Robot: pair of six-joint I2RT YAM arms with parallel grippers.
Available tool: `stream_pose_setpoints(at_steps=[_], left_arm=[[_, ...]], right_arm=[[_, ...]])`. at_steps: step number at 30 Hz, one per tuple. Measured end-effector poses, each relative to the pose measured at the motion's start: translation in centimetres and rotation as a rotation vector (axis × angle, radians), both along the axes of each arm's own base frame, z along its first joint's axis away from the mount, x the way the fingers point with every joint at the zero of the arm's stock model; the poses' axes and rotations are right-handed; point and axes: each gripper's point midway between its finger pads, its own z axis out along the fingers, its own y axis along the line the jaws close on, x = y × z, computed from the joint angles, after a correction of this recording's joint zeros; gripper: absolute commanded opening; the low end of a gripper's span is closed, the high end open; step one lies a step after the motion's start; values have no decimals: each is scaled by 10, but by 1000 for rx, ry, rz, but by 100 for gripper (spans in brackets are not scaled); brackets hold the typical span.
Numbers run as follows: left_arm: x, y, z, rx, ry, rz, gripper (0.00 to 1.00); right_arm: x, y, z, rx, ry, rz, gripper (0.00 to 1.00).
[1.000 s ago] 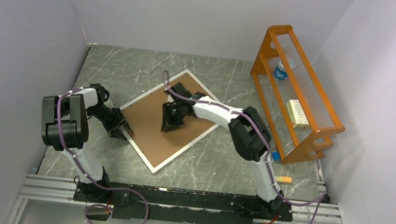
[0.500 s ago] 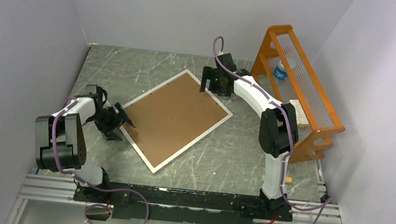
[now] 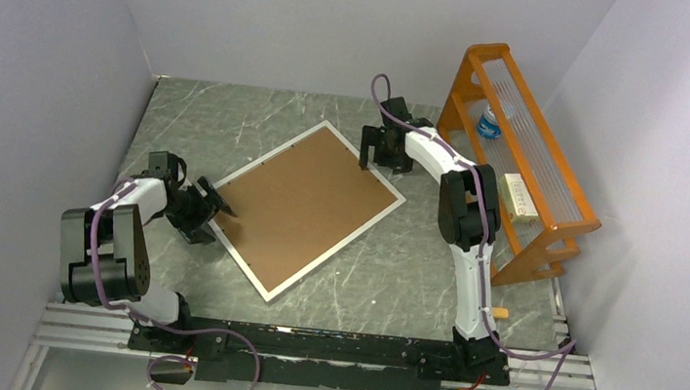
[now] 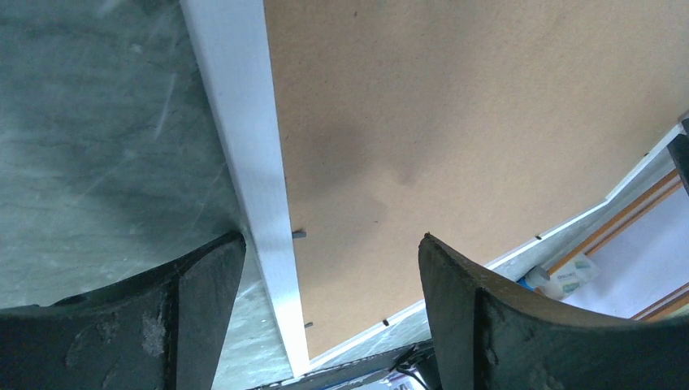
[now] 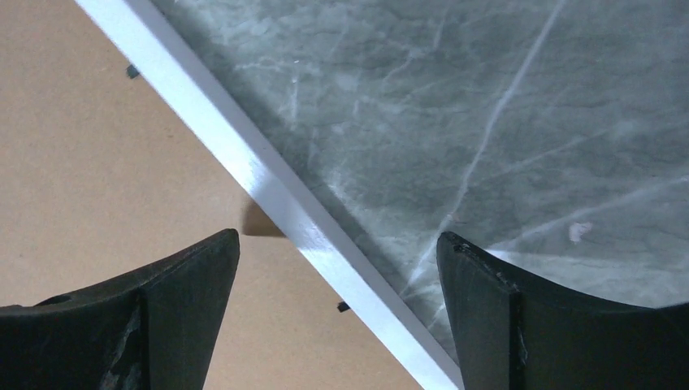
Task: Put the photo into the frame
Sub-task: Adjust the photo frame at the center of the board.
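Right gripper [image 5: 337, 244] spread, I've swung off the backing board [image 3: 301, 205] to the far edge of the frame [image 5: 268, 191]; photo presumably inside.

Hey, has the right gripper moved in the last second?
Yes. The right gripper left the middle of the brown backing board and now hangs over the far right edge of the frame, nearer the orange rack.

No legible txt anywhere. Pale box [image 3: 515, 197] w/ print & blue-label bottle [image 3: 492, 124] sit in orange rack [image 3: 456, 98] along right edge of desk [image 3: 393, 259]; lettering too small to read.
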Motion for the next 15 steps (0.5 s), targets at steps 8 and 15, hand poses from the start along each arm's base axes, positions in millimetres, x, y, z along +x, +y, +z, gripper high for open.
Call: stream_pose_setpoints(at_steps=[8,15], left_arm=[[12,-4,1,-48,3,1,81],[66,3,4,-106,-28,-4,78]], right_arm=[[-28,11,2,90,51,77,87],[-70,-17,3,119,102,24,84]])
